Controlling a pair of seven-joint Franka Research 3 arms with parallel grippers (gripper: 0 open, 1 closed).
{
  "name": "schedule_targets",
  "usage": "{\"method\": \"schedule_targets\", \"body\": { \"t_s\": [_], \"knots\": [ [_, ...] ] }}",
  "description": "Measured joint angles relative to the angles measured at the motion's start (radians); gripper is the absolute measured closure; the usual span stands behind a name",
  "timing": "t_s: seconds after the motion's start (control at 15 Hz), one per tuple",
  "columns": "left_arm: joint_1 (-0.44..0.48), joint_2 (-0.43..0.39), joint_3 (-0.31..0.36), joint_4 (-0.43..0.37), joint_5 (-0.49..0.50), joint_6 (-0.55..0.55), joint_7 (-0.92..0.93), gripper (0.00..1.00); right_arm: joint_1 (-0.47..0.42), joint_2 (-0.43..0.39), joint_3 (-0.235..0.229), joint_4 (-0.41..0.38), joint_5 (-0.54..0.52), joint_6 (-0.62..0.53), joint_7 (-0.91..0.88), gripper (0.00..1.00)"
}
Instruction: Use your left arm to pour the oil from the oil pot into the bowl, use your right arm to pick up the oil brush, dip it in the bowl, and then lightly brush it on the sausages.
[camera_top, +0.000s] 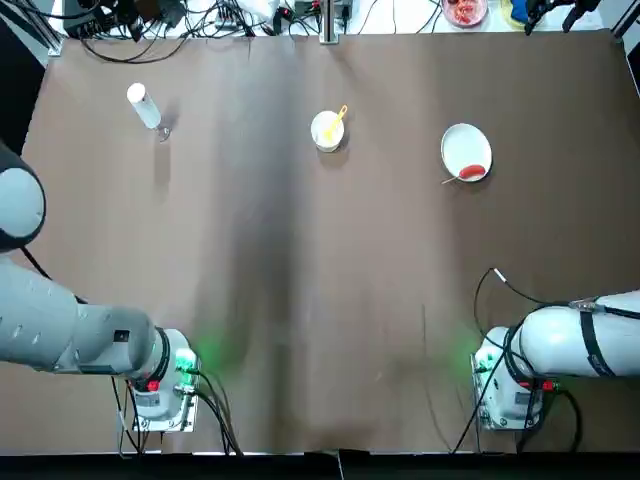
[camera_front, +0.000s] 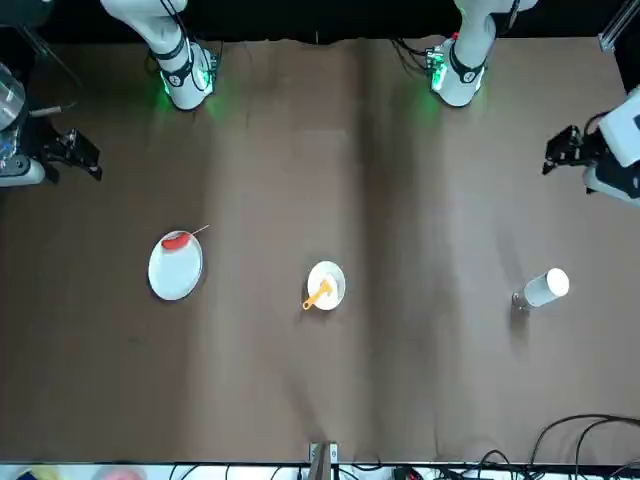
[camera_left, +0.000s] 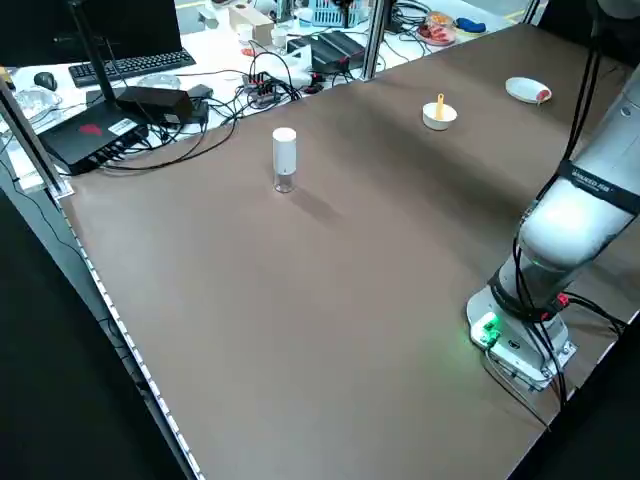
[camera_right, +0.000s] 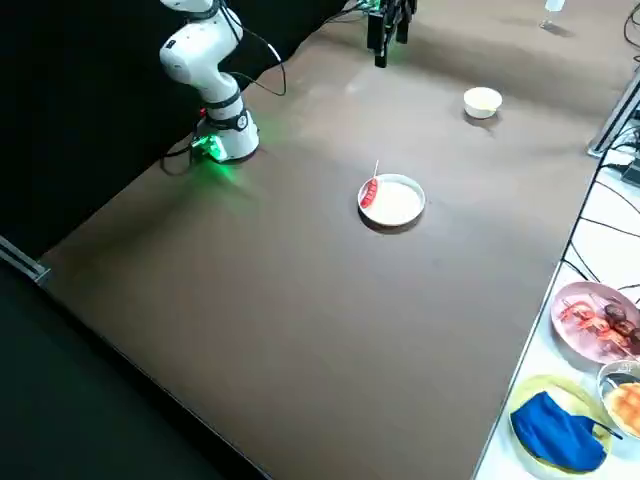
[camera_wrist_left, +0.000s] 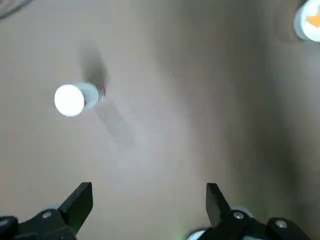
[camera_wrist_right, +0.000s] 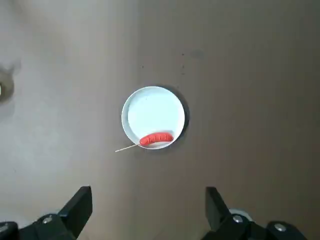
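Observation:
The oil pot (camera_top: 143, 105) stands upright at the far left of the table, white cap on top, also in the left wrist view (camera_wrist_left: 70, 99). In the middle far part sits the bowl (camera_top: 325, 133), with the oil brush (camera_top: 338, 117) resting in it, its yellow-orange handle leaning over the rim. One red sausage (camera_top: 473, 171) on a thin stick lies on the near edge of a white plate (camera_top: 462, 145) at the far right. My left gripper (camera_wrist_left: 147, 200) hangs open high above the table, short of the pot. High above the plate (camera_wrist_right: 153, 107), my right gripper (camera_wrist_right: 147, 200) is open too.
Cables, a keyboard and electronics lie beyond the table's far and left edges (camera_left: 150, 95). Plates of food and a blue cloth (camera_right: 560, 430) sit off the table past the plate's side. Both arm bases (camera_top: 160, 385) (camera_top: 510, 385) stand at the near edge.

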Motion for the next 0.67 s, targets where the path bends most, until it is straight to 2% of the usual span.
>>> {"method": "schedule_targets", "body": {
  "t_s": [0.07, 0.27, 0.47, 0.67],
  "knots": [
    [0.049, 0.024, 0.002, 0.0, -0.052, 0.05, 0.159, 0.0, 0.002, 0.023, 0.004, -0.001, 0.0, 0.012, 0.0, 0.0],
    [0.131, 0.068, 0.004, 0.0, -0.165, 0.082, 0.33, 0.0, 0.002, 0.052, 0.005, -0.001, 0.0, 0.062, 0.0, 0.0],
    [0.21, 0.116, 0.004, 0.0, -0.276, 0.085, 0.537, 0.0, 0.006, 0.061, 0.008, 0.0, 0.001, 0.064, -0.001, 0.0],
    [0.261, 0.181, 0.005, 0.0, -0.364, 0.093, 0.728, 0.0, 0.05, 0.081, 0.012, -0.001, 0.001, 0.062, -0.003, 0.0]
  ]
}}
